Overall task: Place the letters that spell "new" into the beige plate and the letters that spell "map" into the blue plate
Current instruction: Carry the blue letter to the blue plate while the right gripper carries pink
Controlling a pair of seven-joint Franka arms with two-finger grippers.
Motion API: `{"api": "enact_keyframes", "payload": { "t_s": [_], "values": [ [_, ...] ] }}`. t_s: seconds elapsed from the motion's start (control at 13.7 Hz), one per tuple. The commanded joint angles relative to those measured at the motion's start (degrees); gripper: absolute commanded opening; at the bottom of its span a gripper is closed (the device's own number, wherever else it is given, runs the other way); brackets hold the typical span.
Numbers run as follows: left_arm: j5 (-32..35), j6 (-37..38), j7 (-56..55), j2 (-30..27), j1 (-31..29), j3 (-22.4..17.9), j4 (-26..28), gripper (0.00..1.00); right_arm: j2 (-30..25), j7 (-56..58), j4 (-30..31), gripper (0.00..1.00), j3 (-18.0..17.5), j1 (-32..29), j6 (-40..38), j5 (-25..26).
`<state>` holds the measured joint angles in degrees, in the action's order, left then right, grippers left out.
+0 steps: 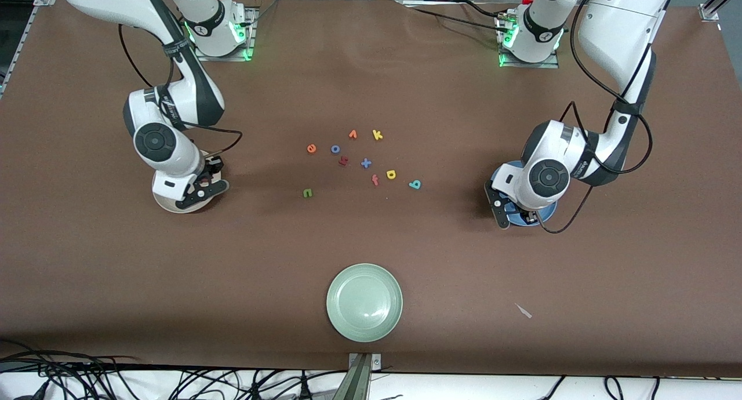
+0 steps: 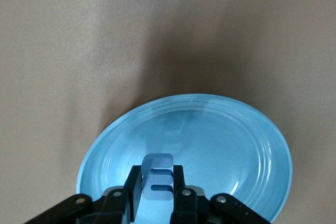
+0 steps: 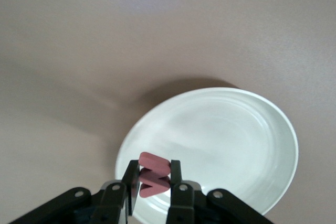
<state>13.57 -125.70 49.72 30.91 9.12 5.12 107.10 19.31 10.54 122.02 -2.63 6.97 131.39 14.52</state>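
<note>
My left gripper [image 2: 156, 181] is shut on the blue m [image 2: 157, 162], held on edge just above the blue plate [image 2: 226, 140]; this plate [image 1: 548, 212] lies at the left arm's end of the table. My right gripper [image 3: 154, 178] is shut on the salmon-pink w [image 3: 153, 162] over the beige plate [image 3: 226, 135], which lies at the right arm's end [image 1: 168, 202]. Mid-table lie the orange e [image 1: 311, 148], green n [image 1: 307, 193], yellow p [image 1: 391, 174] and teal a [image 1: 414, 184].
Among those letters lie a blue o [image 1: 335, 149], orange v [image 1: 352, 134], yellow k [image 1: 377, 134], blue x [image 1: 366, 163], red f [image 1: 375, 180] and a dark red letter [image 1: 343, 161]. A pale green plate [image 1: 364, 302] sits near the table's front edge.
</note>
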Motion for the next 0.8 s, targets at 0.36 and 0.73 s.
{"api": "enact_keyframes", "payload": {
  "t_s": [0.36,0.73],
  "values": [
    [1.0,0.0,-1.0,-1.4,-2.3,0.9,0.1,1.0,-2.1,4.4,4.7,1.0,2.7,0.5,5.7,-4.9],
    [-5.9,3.7,-8.0,-1.7,-1.2,2.3,-3.0,1.0,-1.1,-7.5,-1.1,1.0,-3.5,2.1,1.3,-10.9]
  ]
}}
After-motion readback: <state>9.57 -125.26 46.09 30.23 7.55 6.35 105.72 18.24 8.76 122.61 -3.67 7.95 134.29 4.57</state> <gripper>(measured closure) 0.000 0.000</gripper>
